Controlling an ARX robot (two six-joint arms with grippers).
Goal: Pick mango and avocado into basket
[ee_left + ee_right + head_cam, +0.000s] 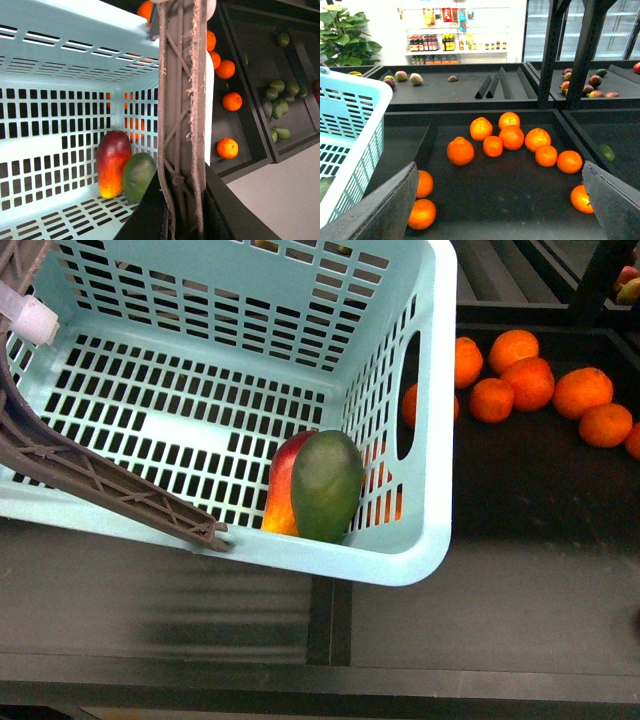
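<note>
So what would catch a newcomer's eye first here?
The teal basket fills the front view, with the red mango and green avocado lying side by side, touching, in its near right corner. To its right, tangerines are scattered bright orange on a dark shelf.

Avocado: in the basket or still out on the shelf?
In. The avocado lies on the basket floor in a corner, against the mango.

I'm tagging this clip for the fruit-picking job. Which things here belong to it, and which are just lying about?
Job: mango, avocado, basket.
Lying about: tangerines, small green fruits, pale fruits on the back shelf.
</note>
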